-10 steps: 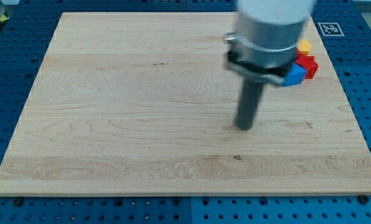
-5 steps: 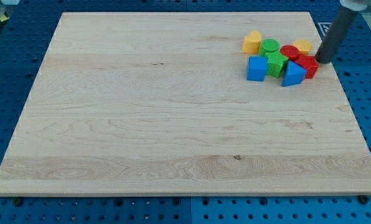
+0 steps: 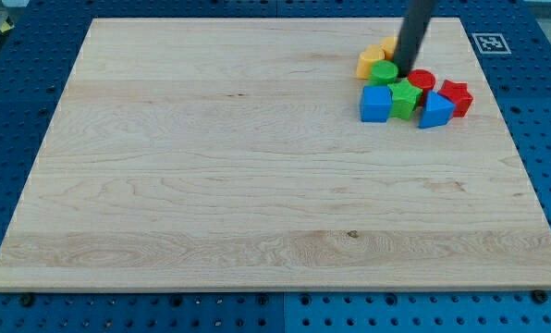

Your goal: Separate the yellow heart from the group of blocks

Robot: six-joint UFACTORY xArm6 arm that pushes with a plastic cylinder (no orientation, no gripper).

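The blocks sit in one group at the view's upper right on the wooden board (image 3: pixel 211 185). One yellow block (image 3: pixel 369 64) is at the group's left top. A second yellow block (image 3: pixel 388 44) shows partly behind my rod; I cannot tell which of the two is the heart. Below them are a green round block (image 3: pixel 384 73), a red round block (image 3: pixel 422 80), a green block (image 3: pixel 404 98), a blue square (image 3: pixel 376 104), a blue triangle (image 3: pixel 435 110) and a red block (image 3: pixel 457 96). My tip (image 3: pixel 406 70) is down among the group's top blocks, between the green round and red round ones.
The board lies on a blue perforated table (image 3: pixel 534 139). A black-and-white marker tag (image 3: pixel 487 43) sits just off the board's upper right corner. The group lies near the board's top and right edges.
My rod swept from the group's right side leftward along its top. The right-hand yellow block moved left with it, next to the other yellow one. The green round block shifted slightly left.
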